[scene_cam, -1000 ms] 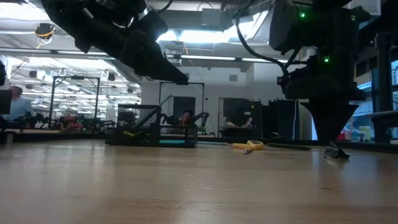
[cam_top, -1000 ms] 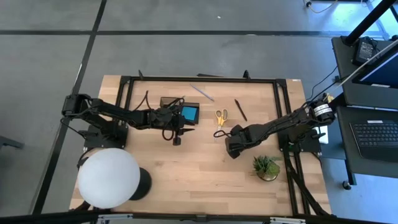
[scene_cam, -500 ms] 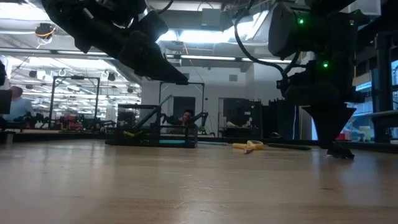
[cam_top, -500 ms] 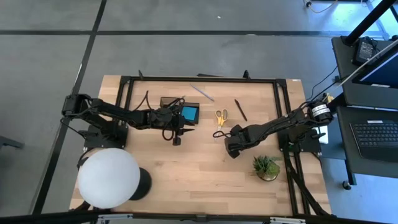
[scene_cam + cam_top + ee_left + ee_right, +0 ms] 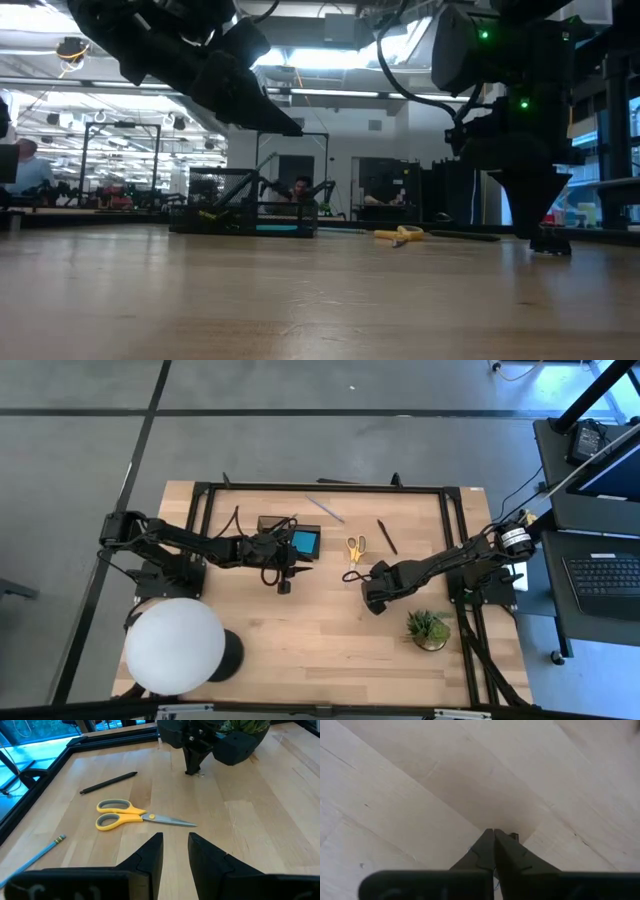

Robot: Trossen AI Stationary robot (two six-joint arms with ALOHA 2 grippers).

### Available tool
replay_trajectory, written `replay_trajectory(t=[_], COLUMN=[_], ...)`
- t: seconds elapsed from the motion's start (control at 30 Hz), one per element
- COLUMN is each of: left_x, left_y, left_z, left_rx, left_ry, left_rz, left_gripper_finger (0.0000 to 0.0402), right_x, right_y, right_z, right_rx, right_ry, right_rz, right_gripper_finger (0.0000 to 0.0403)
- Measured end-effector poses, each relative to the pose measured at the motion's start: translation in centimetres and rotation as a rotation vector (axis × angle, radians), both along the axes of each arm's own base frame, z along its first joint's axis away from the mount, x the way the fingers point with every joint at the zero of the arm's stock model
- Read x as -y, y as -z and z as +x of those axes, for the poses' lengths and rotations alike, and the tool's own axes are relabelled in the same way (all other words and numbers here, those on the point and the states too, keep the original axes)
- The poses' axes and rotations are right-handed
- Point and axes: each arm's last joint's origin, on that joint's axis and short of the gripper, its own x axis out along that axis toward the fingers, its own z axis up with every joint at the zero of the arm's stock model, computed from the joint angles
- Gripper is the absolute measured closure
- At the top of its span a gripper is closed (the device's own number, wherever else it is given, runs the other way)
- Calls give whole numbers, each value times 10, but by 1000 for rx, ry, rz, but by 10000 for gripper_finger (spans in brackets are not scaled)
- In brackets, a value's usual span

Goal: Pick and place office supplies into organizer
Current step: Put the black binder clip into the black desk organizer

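The black organizer (image 5: pixel 288 537) sits far-left of centre and has a blue note pad (image 5: pixel 305 542) in it. Yellow-handled scissors (image 5: pixel 355 547), a dark pen (image 5: pixel 387 536) and a light blue pencil (image 5: pixel 325 508) lie flat on the wood. My left gripper (image 5: pixel 175 845) hovers open above the table by the organizer's near side (image 5: pixel 284 578). My right gripper (image 5: pixel 372 598) points straight down near the table's middle. It is shut, with its tips (image 5: pixel 494 832) at a small black clip (image 5: pixel 552 245) on the table. My right gripper comes from above, pointing down, with its shut fingers (image 5: pixel 487 845) at the small black clip (image 5: pixel 513 836). Only a dark corner of the clip shows beside the tips. The fingers hide which part they pinch. The clip sits at table level under the tips.
A white globe lamp (image 5: pixel 172 645) stands at the near left and a potted plant (image 5: pixel 428 628) near my right gripper. A black metal frame (image 5: pixel 320 488) runs round the table's edges. Bare wood lies between the grippers and toward the near edge.
My right gripper has sunk a little toward the table and drifted slightly toward the table's right. The small black clip under its tips has shifted the same way.
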Motion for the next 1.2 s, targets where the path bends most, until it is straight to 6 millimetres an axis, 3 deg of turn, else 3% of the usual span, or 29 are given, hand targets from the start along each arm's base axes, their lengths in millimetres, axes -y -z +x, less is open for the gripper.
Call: replay_trajectory(t=[0.37,0.83,1.2], left_x=[0,0,0], left_y=[0,0,0], left_z=[0,0,0], left_rx=[0,0,0], left_ry=[0,-1,0], left_rz=[0,-1,0], left_gripper_finger=[315,315,315], right_x=[0,0,0], right_y=[0,0,0], right_z=[0,-2,-6], right_rx=[-10,-35,-68], right_ry=[-49,-55,-24], right_rz=[-1,2,23], right_gripper_finger=[363,245,228])
